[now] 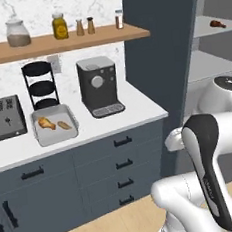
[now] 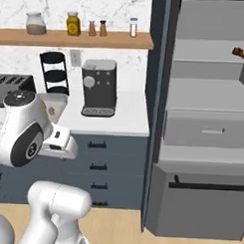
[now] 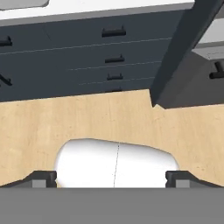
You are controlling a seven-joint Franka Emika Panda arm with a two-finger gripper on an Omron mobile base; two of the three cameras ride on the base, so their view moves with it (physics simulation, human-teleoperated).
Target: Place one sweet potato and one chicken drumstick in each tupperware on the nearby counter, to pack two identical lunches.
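Jaws (image 3: 112,179) are spread wide, nothing held, aimed at the floor. The remaining drumstick (image 2: 238,52) is up on a fridge shelf (high and right of them).

No text, label, brand, number or sign can be read in any view. The yellow jar (image 1: 59,27) on the wooden shelf (image 1: 80,40), at about 11 o'clock in the left base view, carries a label too blurred to make out. Faint markings run along the dark cover of the arm's link (image 1: 209,179) at 5 o'clock there, too small to read.
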